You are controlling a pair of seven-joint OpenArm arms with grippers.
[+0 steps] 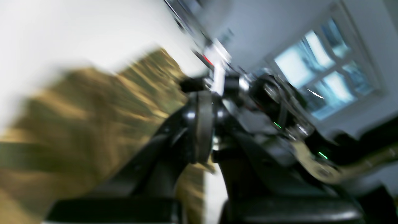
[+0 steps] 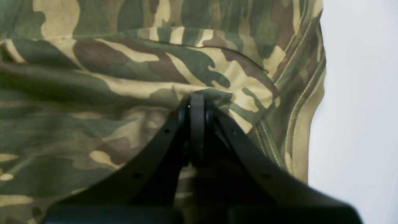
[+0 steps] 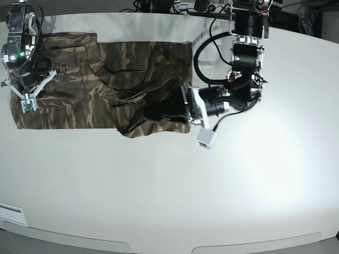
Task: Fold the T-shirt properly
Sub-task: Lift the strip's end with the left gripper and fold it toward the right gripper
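The T-shirt [image 3: 100, 84] was spread flat on the white table, a camouflage cloth of brown, tan and dark green. It was laid lengthwise along the far side, rumpled through the middle. One end was bunched and folded over itself, and stitched hems [image 2: 298, 109] were seen at the other.

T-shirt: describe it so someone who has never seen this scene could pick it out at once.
Start at the white table and look to its far half on the base view's left. The T-shirt lies spread there between the two arms, partly folded over itself. It is the only cloth in view, in brown, tan and dark green camouflage, and the right gripper has its jaws shut on it.
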